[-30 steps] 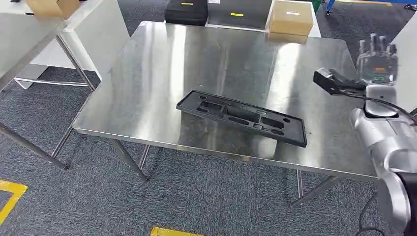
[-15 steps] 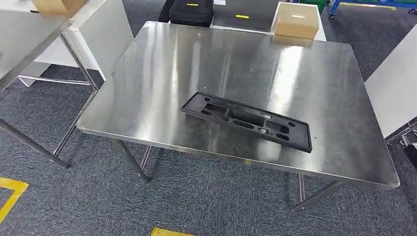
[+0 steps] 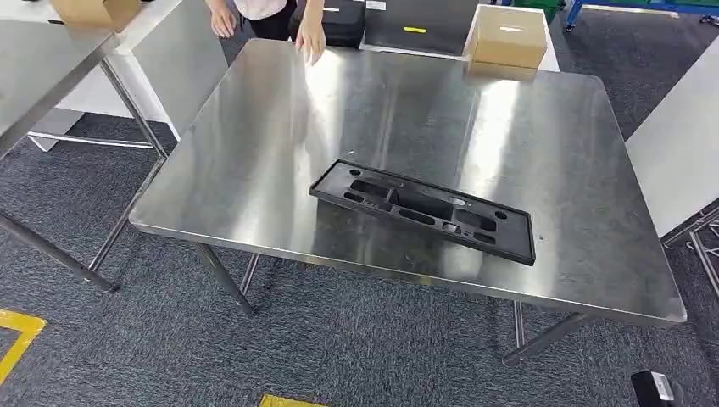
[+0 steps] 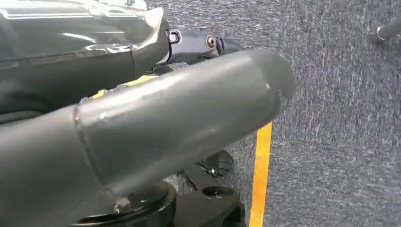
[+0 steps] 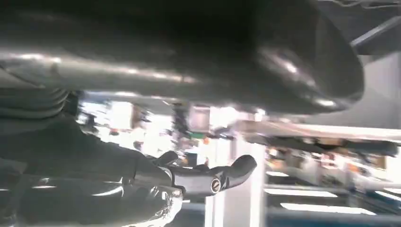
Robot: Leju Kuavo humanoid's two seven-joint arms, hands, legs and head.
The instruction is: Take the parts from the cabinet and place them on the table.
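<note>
The steel table (image 3: pixel 254 170) carries one black part (image 3: pixel 422 209), lying flat near its near edge. A person's hand (image 3: pixel 310 38) touches the far edge. The left hand (image 4: pixel 156 127) and right hand (image 5: pixel 179 142) hold nothing; their fingers I cannot tell.

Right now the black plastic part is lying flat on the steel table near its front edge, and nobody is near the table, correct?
Not quite. The black plastic part does lie flat on the steel table near its front edge, but a person is at the far side: the head view shows a person's hand touching the far edge.
</note>
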